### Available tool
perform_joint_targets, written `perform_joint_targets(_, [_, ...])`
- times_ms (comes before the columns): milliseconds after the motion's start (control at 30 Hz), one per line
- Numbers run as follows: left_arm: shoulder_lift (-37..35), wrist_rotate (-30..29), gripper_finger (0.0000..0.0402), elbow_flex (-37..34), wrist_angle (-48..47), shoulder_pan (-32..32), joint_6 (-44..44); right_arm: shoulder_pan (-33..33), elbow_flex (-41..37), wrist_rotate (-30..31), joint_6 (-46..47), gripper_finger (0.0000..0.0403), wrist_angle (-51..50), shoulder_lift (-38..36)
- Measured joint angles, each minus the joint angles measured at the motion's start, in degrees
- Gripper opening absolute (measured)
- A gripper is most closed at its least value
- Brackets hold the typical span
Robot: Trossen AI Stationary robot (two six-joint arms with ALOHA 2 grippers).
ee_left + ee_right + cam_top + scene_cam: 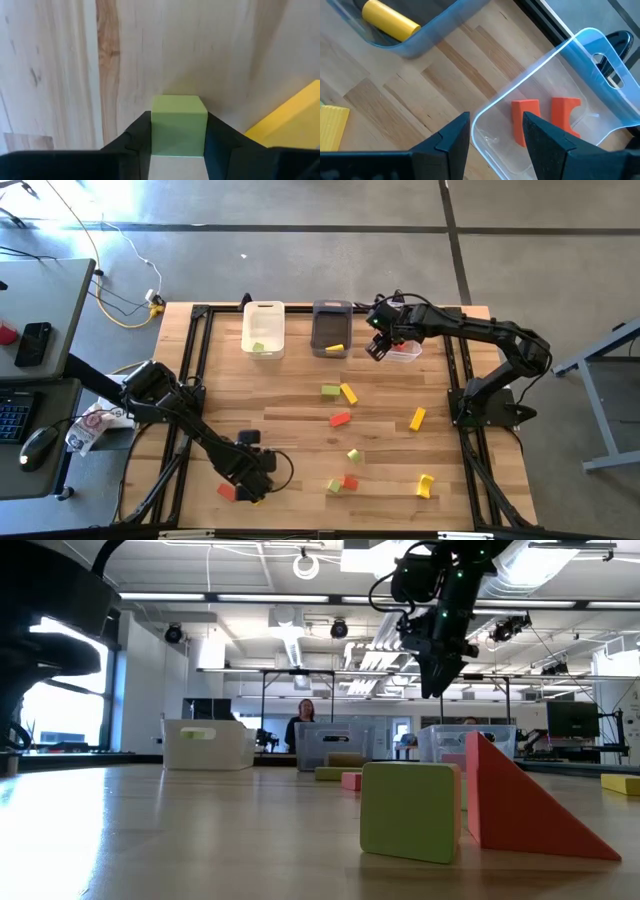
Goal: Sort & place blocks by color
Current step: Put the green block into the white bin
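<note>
A: Blocks still lie scattered over the table (pixel 300 435): yellow, red and light green ones mid-table, a green one in the white bin (pixel 263 328), a yellow one in the dark grey bin (pixel 331 328), two red ones in the clear bin (pixel 600 65). What has the left gripper (pixel 250 480) got?

B: Near the front edge, its fingers are clamped on the flat sides of a green cube (pixel 179 125).

A: And the right gripper (pixel 495 135)?

B: Hovering over the clear bin, fingers apart, empty.

A: How will the cube handle?

B: Probably light, rigid and smooth; squeezing opposite flat faces squarely should stop it twisting
</note>
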Motion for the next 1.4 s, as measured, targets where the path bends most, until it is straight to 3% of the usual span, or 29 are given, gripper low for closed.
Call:
perform_joint_targets(233, [-1.4, -2.1, 0.0104, -0.1, -1.1, 2.0, 2.3, 2.3, 0.0, 0.0, -1.5, 0.0167, 0.0, 0.0])
perform_joint_targets(500, [-4.7, -5.4, 0.0104, -0.1, -3.7, 9.0, 10.3, 5.7, 0.0, -0.3, -2.0, 0.0167, -1.2, 0.0])
perform_joint_targets(1167, [-23.5, -20.4, 0.0104, -0.1, -3.1, 35.6, 34.9, 14.9, 0.0, -4.5, 4.1, 0.0167, -2.9, 0.0])
perform_joint_targets(1400, [-25.7, -26.5, 0.0104, 0.0, -0.9, 44.7, 41.6, 16.6, 0.0, -6.1, 8.6, 0.0167, -2.3, 0.0])
